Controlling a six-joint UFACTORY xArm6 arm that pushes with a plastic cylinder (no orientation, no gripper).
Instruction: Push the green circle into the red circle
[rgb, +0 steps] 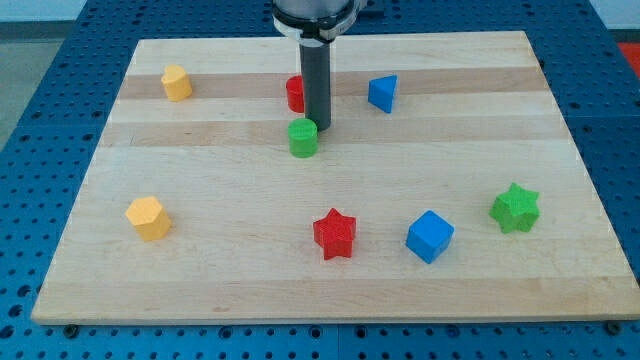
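Green plastic circle block (303, 138) near worktop's (200, 270) top edge, centre. Red plastic circle block (295, 94) just beyond, closer to top edge, partly hidden by rod. My tip (320, 129) touching green circle's right, top-edge side. No gripper fitted; nothing grasped. Push must come from bottom-edge side.

green circle (303, 137), red circle (295, 94), red star (334, 234), pale wooden board (200, 280)

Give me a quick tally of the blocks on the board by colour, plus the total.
Yellow: 2, one at the upper left, one at the lower left
Red: 2, red circle, red star
Green: 2, green circle, green star
Blue: 2, one at the top, blue cube
Total: 8
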